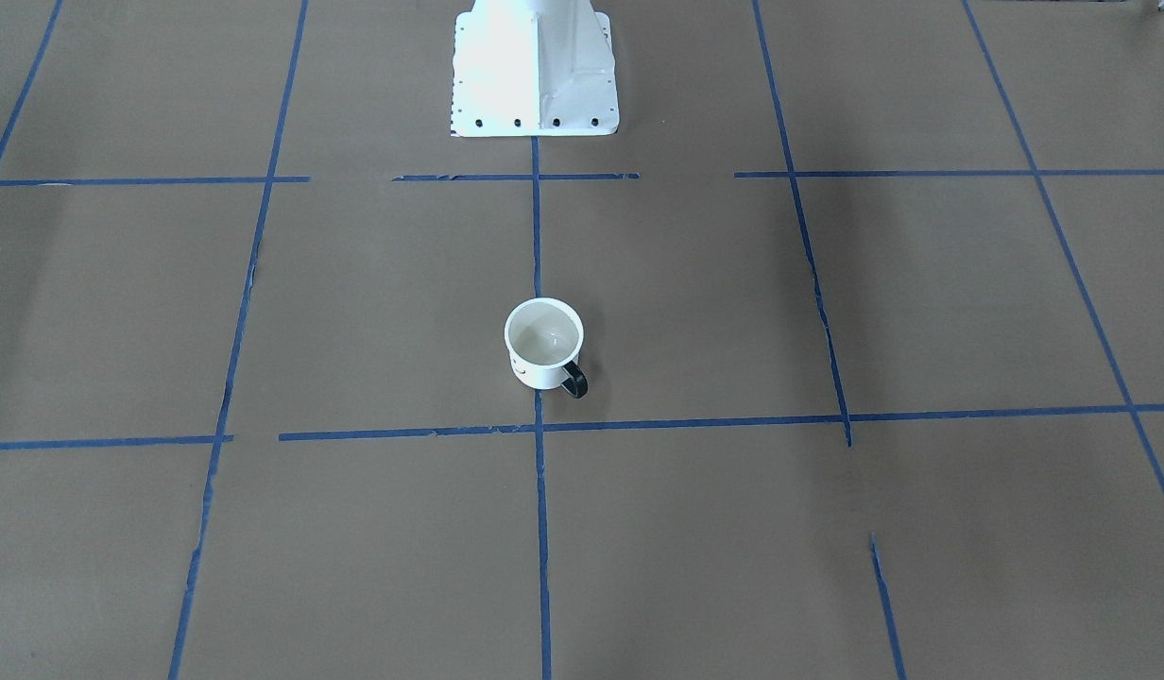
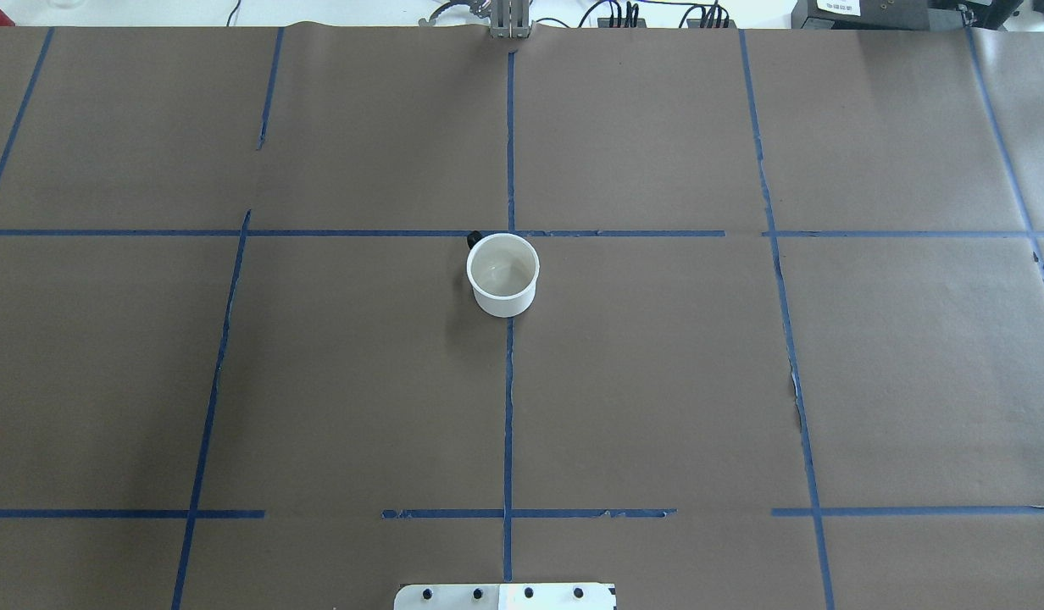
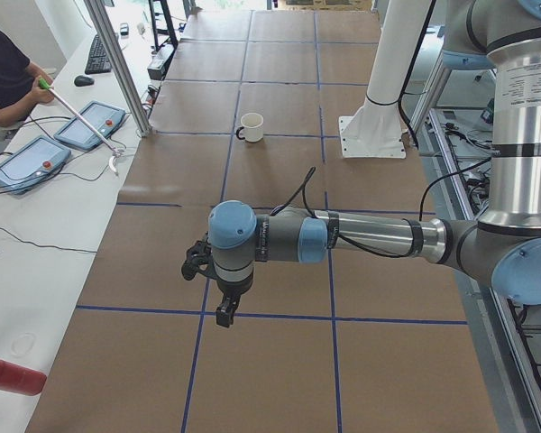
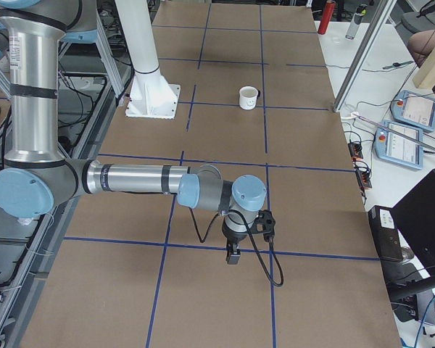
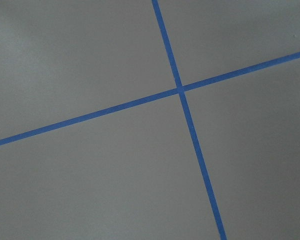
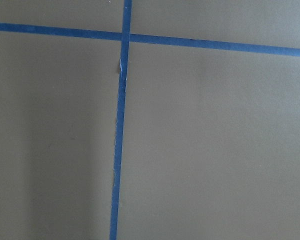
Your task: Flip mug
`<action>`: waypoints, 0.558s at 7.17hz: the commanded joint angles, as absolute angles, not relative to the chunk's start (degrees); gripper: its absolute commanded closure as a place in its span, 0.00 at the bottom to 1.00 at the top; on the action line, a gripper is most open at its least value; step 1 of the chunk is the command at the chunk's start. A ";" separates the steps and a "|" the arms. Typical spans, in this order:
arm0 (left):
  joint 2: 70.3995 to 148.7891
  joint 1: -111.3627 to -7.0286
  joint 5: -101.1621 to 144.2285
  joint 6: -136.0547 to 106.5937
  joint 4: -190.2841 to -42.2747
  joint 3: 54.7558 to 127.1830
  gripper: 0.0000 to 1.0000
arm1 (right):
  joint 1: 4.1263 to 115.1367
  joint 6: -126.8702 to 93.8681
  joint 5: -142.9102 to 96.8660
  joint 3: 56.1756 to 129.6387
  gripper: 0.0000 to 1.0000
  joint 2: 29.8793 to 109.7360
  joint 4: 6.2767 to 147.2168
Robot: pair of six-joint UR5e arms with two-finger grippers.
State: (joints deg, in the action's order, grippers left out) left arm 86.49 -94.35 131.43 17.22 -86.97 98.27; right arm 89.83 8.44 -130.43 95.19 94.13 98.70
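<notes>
The white mug (image 1: 544,345) stands upright, mouth up, on the brown paper at the table's middle, on a blue tape line. Its dark handle (image 1: 574,380) points away from the robot. It also shows in the overhead view (image 2: 503,273) and the side views (image 3: 251,126) (image 4: 249,97), where its side looks plain white. My left gripper (image 3: 224,311) hangs over the table's left end, far from the mug. My right gripper (image 4: 233,254) hangs over the right end, equally far. I cannot tell whether either is open or shut. Both wrist views show only paper and tape.
The white robot pedestal (image 1: 535,66) stands at the table's robot side. Blue tape lines (image 2: 508,407) grid the paper. An operator (image 3: 4,81) with a rod, teach pendants (image 3: 88,124) (image 4: 413,109), a red bottle (image 3: 9,374) and a laptop (image 4: 424,217) sit on the side benches.
</notes>
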 commanded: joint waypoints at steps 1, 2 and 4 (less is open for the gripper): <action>86.57 -94.39 131.48 17.23 -87.10 96.69 0.00 | 89.82 8.44 -130.43 95.19 0.00 94.13 98.70; 86.57 -94.39 131.75 17.23 -87.27 96.16 0.00 | 89.82 8.44 -130.43 95.19 0.00 94.13 98.70; 87.01 -94.22 131.66 16.79 -87.28 95.63 0.00 | 89.82 8.44 -130.43 95.19 0.00 94.13 98.70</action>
State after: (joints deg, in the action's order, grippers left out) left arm 86.72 -94.32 131.73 16.96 -87.25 95.96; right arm 89.83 8.44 -130.43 95.19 94.13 98.70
